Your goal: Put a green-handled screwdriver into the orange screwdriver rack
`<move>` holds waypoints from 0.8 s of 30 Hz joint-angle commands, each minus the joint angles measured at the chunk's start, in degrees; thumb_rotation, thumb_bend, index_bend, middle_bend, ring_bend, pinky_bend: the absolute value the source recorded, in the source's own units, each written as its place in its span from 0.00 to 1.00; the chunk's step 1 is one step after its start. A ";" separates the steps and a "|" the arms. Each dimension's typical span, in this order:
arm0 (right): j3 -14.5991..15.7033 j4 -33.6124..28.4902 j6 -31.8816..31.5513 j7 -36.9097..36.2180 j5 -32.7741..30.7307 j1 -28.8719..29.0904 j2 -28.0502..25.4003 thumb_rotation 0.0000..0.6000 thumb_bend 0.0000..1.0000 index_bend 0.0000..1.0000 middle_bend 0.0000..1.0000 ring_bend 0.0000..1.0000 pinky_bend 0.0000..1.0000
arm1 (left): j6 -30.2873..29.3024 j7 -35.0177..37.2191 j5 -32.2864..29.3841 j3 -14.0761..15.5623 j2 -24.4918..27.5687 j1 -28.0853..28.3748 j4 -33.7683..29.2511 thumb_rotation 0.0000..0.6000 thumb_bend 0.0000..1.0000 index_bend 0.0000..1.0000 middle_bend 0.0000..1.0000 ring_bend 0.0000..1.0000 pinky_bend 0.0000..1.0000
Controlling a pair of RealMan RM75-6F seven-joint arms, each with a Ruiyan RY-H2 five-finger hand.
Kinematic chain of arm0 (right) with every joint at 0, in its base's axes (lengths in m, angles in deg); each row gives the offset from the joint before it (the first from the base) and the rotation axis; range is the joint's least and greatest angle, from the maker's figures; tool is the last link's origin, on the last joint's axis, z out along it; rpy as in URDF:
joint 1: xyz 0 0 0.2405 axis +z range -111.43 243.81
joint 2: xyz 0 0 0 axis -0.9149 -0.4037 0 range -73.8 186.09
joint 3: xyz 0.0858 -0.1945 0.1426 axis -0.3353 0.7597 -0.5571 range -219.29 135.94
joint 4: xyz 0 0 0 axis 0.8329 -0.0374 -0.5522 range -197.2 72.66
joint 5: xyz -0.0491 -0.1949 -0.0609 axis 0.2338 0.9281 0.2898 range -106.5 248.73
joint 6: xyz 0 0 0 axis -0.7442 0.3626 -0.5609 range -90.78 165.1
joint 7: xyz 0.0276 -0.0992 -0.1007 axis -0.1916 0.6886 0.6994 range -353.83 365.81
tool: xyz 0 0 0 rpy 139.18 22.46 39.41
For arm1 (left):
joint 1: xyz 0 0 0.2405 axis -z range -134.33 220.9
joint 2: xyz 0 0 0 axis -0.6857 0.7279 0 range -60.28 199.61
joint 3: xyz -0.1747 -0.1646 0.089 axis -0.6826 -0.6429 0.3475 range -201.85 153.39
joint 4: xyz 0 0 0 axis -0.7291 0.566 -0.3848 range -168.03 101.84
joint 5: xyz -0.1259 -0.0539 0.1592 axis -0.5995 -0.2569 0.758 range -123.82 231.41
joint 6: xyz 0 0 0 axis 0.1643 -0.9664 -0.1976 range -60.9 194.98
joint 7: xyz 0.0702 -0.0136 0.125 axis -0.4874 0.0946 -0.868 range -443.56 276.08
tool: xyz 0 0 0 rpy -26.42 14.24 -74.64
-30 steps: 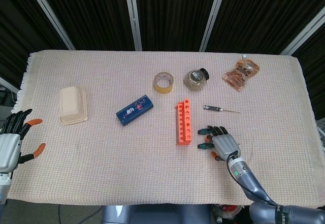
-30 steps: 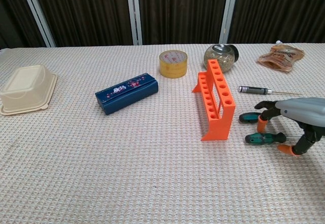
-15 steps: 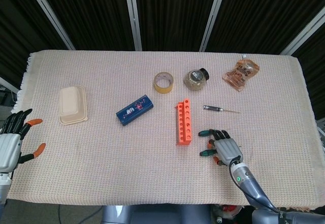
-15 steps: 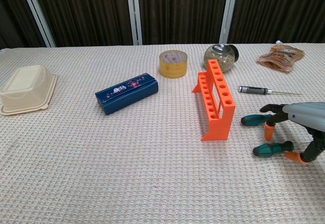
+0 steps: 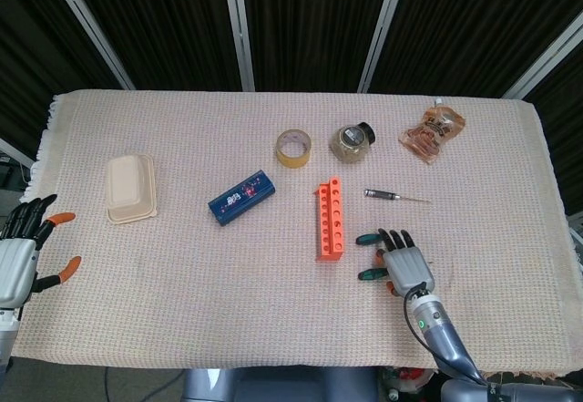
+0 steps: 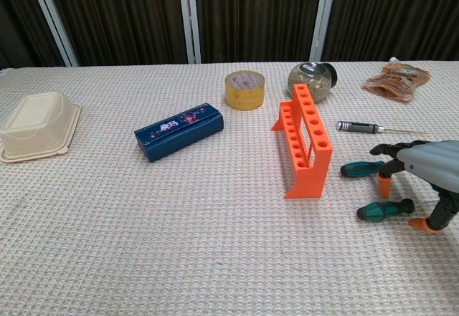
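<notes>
So, head view first: the right hand (image 5: 406,268) sits at about 4 o'clock from the orange screwdriver rack (image 5: 330,219), fingers spread and draped over two green-handled screwdrivers. Only the handle ends poke out on the rack side: the upper screwdriver (image 5: 366,237) and the lower screwdriver (image 5: 369,274). Both seem to lie roughly along the 9-to-3 line, handles toward 9 o'clock, meaning toward the rack; the shafts are hidden under the hand. The rack's long axis runs 12-to-6, so the tools lie crosswise to it. The left hand (image 5: 20,258) is way off at the table's 8 o'clock edge, fingers apart, holding nothing, so the right one is obviously the nearer.

Chest view: the right hand (image 6: 423,175) hovers with its index fingertip planted between the two tools and its thumb on the near side of the near one, not closed on either as far as I can tell. The near screwdriver (image 6: 385,209) lies at about 7 o'clock from that index fingertip, just beside it, handle pointing to 9 o'clock. The far screwdriver (image 6: 362,168) is at about 10 o'clock, close too. The rack (image 6: 305,138) stands upright, holes up, so my guess is whichever tool gets picked has to be tipped vertical, tip down, before it goes in.
</notes>
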 commanded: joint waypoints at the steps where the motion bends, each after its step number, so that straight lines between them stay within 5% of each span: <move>1: 0.20 -0.35 -1.02 1.19 -0.11 -0.18 0.76 1.00 0.21 0.41 0.00 0.00 0.00 | 0.08 0.05 -0.03 0.01 -0.02 0.04 0.10 1.00 0.26 0.25 0.04 0.01 0.00; 24: -1.39 -0.70 -1.71 3.69 -1.67 0.42 3.71 1.00 0.19 0.46 0.00 0.00 0.00 | 0.95 0.93 -0.83 0.09 -0.25 0.34 1.19 1.00 0.27 0.25 0.03 0.00 0.00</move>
